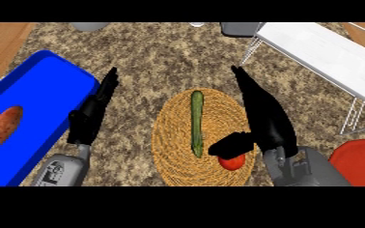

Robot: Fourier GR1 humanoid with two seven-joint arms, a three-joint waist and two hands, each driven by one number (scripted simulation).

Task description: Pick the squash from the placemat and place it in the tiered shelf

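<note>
— Where does the right robot hand (267, 121) stand?

— Edge-on, just right of the woven placemat (171, 140). The fingers are straight and held together, and the thumb is thrown out leftward over the mat's near side, with a small red fruit (232, 162) showing just below it. The hand is spread wide and holds nothing. My guess is that it is lined up so fingers and thumb can close across the squash.

— And the squash (197, 123)?

— It lies flat near the mat's middle, untouched. It is long, thin and green. Its long axis runs straight away from the robot, one end toward the mat's far rim and the other pointing back at the robot.

— The other arm?

— The left robot hand (89, 116) rests open with straight fingers over the bench (157, 53), between the mat and a blue tray (43, 77). It looks parked clear of the work.

— The destination?

— The white tiered shelf (321, 48), far right, well apart from the mat.
</note>
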